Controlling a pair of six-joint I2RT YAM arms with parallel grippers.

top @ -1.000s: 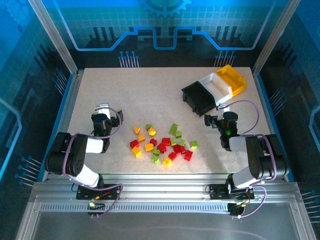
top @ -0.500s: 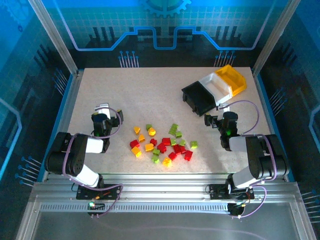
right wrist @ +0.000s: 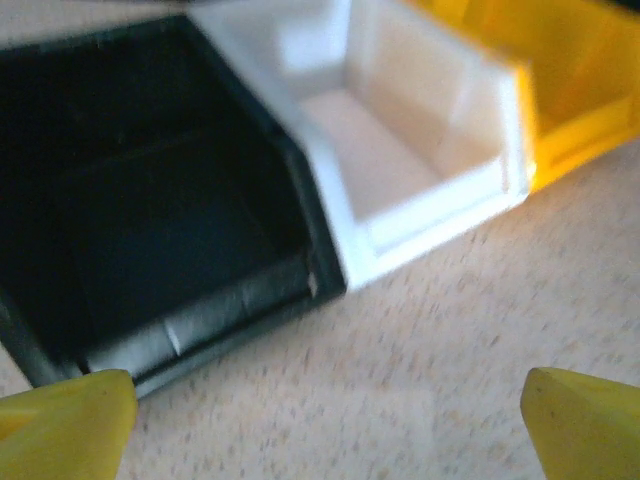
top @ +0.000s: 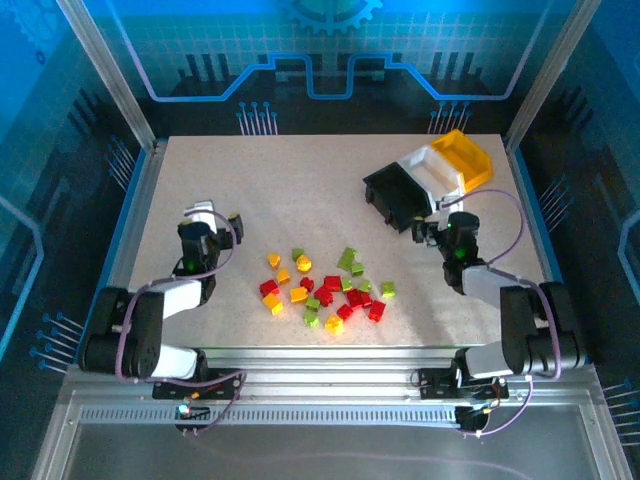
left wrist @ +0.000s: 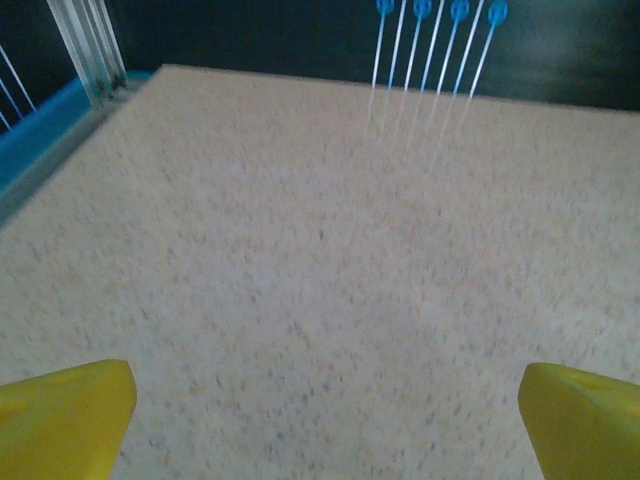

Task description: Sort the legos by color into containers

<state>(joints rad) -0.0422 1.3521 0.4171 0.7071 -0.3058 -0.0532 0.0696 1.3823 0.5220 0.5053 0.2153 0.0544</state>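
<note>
The legos lie scattered on the table's near middle: red ones [top: 355,298], yellow-orange ones [top: 298,295] and lime green ones [top: 347,260]. The containers stand in a slanted row at the far right: a black bin [top: 393,196] [right wrist: 150,220], a white bin [top: 432,172] [right wrist: 400,150] and a yellow bin [top: 463,158] [right wrist: 560,70]. My left gripper [top: 215,213] [left wrist: 325,420] is open over bare table, left of the legos. My right gripper [top: 437,221] [right wrist: 325,420] is open and empty, just in front of the black and white bins.
A blue rail and metal posts [left wrist: 90,50] edge the table at the far left. Glass walls enclose the speckled table [top: 300,190] on three sides. Bare room lies behind the legos and between the left gripper and the bins.
Both arms have risen a little. The right gripper has come closer to the black and white bins. The legos and bins have not moved.
</note>
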